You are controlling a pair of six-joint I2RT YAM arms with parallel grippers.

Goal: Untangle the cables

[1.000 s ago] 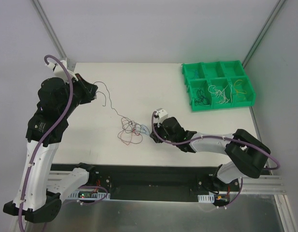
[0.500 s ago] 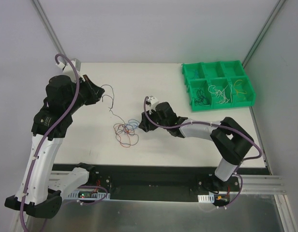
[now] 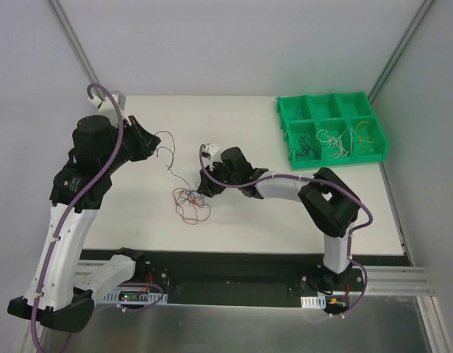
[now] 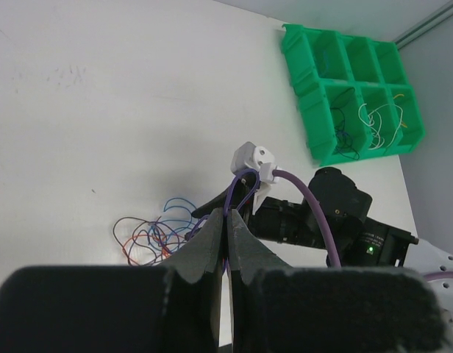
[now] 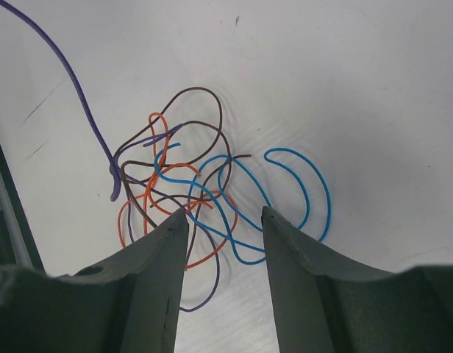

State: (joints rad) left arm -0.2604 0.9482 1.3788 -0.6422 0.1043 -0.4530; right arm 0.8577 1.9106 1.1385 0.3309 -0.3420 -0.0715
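Left gripper (image 4: 226,219): fingers blurred into dark mass, cut by bottom edge; jaws pressed together, gripped stretch of purple wire (image 5: 114,184) hidden between them. Cables (image 5: 204,191): lower loops hidden behind right gripper (image 5: 223,215) fingers, which are themselves cut by bottom edge. Purple wire runs off top-left corner. Top view: both jaw states too small to tell. Bin (image 3: 337,163) contents too small to sort.

The white bench (image 3: 285,213) carries a loose tangle of thin cables (image 3: 191,200), blue, orange, brown and purple, left of its middle. A green compartment tray (image 3: 287,131) sits flat at the far right corner, well apart, holding more strands.
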